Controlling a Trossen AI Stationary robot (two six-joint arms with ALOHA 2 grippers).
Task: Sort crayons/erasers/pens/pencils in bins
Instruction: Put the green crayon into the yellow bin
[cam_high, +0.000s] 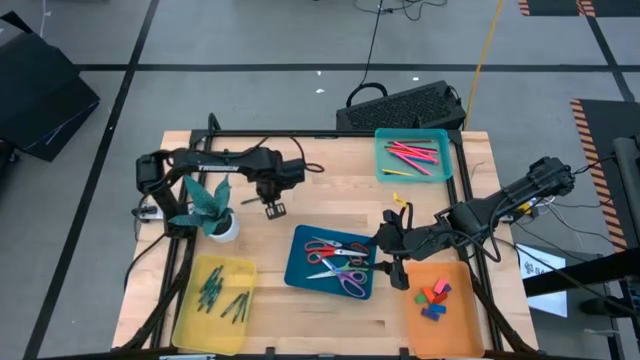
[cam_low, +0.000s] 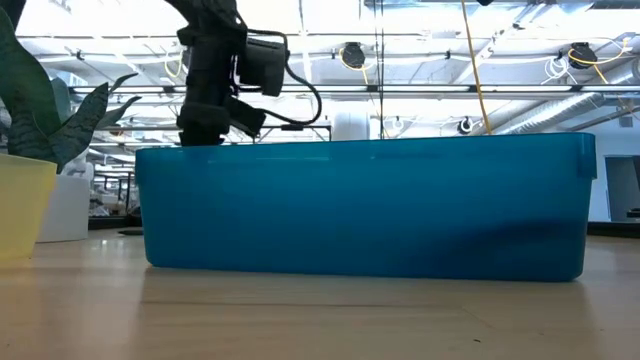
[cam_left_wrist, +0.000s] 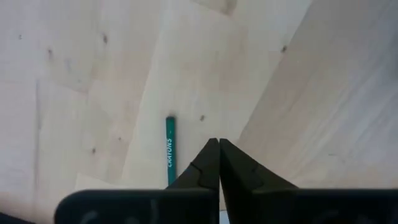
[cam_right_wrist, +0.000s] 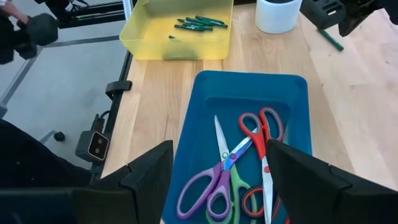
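A green crayon (cam_left_wrist: 170, 148) lies flat on the bare wood, also seen as a green crayon (cam_right_wrist: 329, 38) from the right wrist. My left gripper (cam_left_wrist: 218, 149) (cam_high: 274, 207) is shut right beside it, next to the potted plant. One end of the crayon is hidden behind a left finger. My right gripper (cam_right_wrist: 217, 186) (cam_high: 392, 258) hangs open over the dark blue bin (cam_high: 300, 262), nothing between its fingers. The yellow bin (cam_high: 190, 310) holds green crayons, the orange bin (cam_high: 455, 325) holds erasers (cam_high: 434, 298), and the teal bin (cam_high: 385, 160) holds pink and red sticks. My left gripper's shut fingers (cam_left_wrist: 202, 165) point down at the table beside the crayon's hidden end (cam_left_wrist: 169, 177). I cannot tell whether they touch the crayon or the wood.
Scissors (cam_right_wrist: 239, 162) lie in the dark blue bin, whose wall (cam_low: 360, 210) fills the low view. A plant in a white pot (cam_high: 222, 225) stands by the left arm. A small yellow tag on the right arm's cable shows between the teal and blue bins.
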